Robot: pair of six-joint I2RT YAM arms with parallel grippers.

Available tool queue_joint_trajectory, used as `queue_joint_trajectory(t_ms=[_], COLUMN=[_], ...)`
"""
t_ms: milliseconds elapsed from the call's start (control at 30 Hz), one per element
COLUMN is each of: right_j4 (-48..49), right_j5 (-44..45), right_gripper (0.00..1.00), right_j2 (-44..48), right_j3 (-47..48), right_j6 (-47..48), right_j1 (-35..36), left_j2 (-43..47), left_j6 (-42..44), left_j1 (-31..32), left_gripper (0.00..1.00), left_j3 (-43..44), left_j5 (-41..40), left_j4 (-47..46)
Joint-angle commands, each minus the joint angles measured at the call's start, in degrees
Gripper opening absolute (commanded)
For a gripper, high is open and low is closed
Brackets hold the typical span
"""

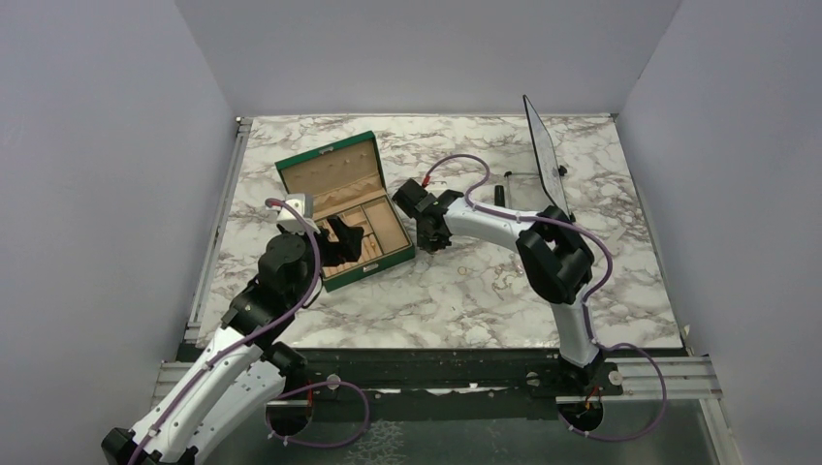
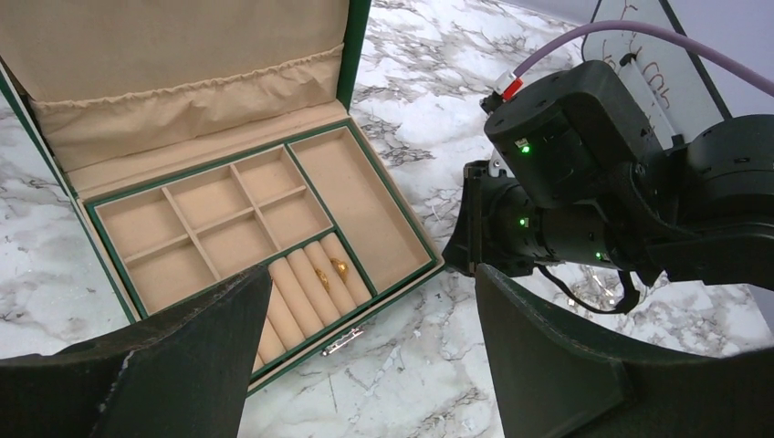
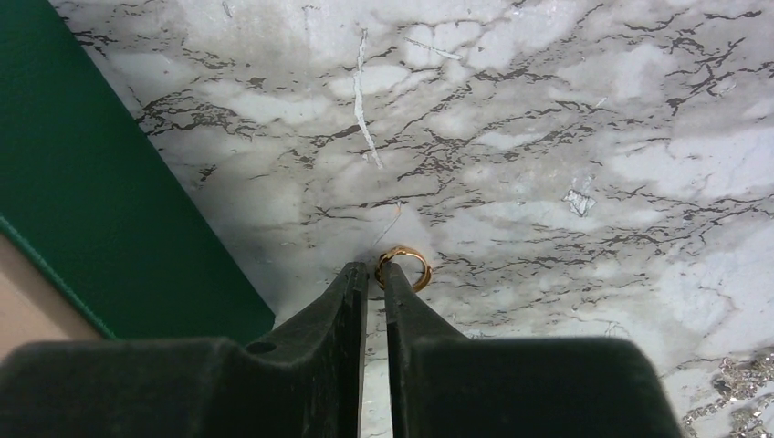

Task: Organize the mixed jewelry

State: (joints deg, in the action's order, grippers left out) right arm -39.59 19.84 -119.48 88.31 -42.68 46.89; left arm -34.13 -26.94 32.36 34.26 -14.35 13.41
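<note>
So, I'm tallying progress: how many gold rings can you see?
3. Ring one and ring two sit in the ring rolls of the green box; ring three lies on the table at the right gripper's tips. Others may be hidden.

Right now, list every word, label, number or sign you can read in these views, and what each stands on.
None can be read.
Tilted flat panel: dark handwritten marks, too blurred to read.
Open green jewellery box with beige lining: no lettering shows.
Small gold ring at the right pincer tips: no engraving visible.
</note>
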Motion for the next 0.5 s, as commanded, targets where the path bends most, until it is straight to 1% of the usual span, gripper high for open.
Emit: queue_joint_trajectory(t_ms=[0, 133, 267, 467], right_j4=[0.15, 3.29, 8.17, 17.69], right_j5=[0.9, -0.2, -2.15, -9.6], right_gripper=[0.14, 0.01, 0.01, 0.01], right_j2=[-2.44, 0.06, 5.17, 15.62], right_j3=[-1.8, -4.87, -8.71, -15.12], right_j6=[-1.13, -1.27, 0.41, 4.12], right_j1=[-0.11, -0.86, -1.49, -2.91], left_j2=[-0.22, -0.96, -2.18, -1.88], left_j6=[-0.11, -0.05, -1.22, -8.18], left_j1=[-0.02, -0.04, -0.02, -0.02], left_gripper=[0.83, 0.83, 0.83, 0.84], left_j3=[-0.23, -0.39, 0.03, 1.28], left_j5=[1.65, 1.87, 2.36, 5.59], left_j4=[-1.59, -1.94, -0.84, 1.21])
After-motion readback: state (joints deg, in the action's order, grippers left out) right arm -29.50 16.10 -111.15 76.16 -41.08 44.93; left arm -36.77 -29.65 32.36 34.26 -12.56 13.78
